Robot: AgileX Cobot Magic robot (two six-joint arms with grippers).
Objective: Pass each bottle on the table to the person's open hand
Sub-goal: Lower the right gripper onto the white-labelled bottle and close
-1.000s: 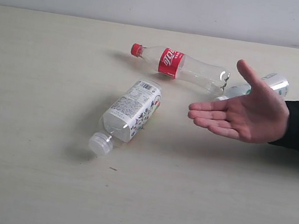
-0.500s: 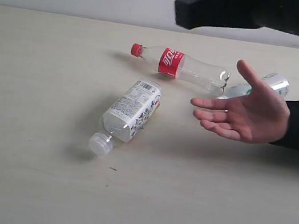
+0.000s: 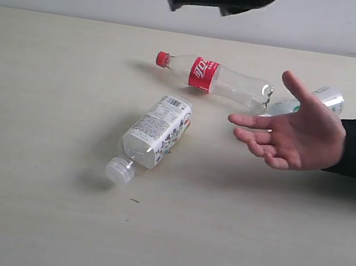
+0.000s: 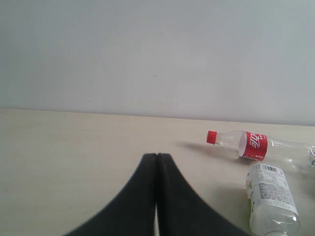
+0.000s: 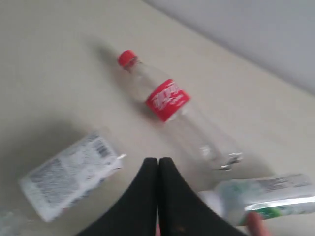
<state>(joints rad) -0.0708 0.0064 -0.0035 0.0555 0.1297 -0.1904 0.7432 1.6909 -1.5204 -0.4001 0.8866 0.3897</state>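
The right claw [image 5: 158,164] is being held shut and empty above the table [image 3: 49,83], where the red-capped bottle [image 3: 212,78] is lying on its side near the open hand [image 3: 298,133]. The claw is best being opened wide first, then lowered across the bottle's middle.

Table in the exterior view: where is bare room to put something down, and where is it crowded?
Free: the table left of the white-capped bottle, and the wide strip at the view's bottom below it and the open hand. Crowded: around the red-capped bottle, the hand and the green-labelled bottle behind it.
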